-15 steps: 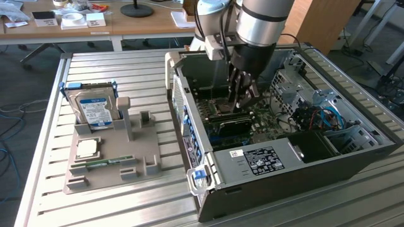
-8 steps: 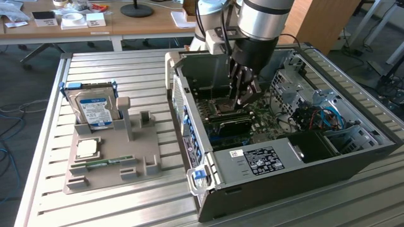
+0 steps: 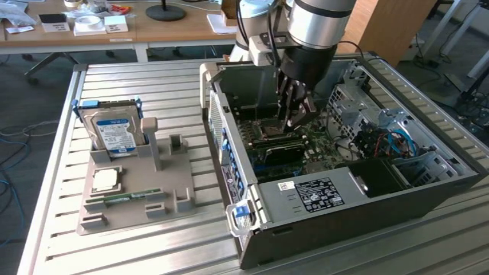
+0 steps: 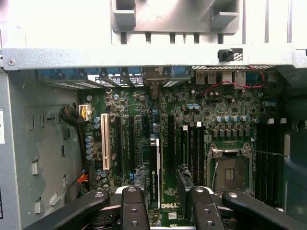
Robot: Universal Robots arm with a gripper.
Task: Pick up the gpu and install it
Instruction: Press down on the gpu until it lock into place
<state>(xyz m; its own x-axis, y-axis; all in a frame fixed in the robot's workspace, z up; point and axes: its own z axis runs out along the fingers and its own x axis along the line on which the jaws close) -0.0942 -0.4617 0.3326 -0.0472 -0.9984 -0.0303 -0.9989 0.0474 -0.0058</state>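
Black gpu [image 4: 154, 172] stands edge-down on the motherboard [image 4: 192, 124], not pinched by the end effector [image 4: 160, 201]

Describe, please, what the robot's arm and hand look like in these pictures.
The arm is a thick silver-grey cylinder ending in a black wrist section, with black cables running alongside it. The hand is black, built of slim jointed metal links. In the wrist view, its fingers are glossy black bars studded with round silver screws.
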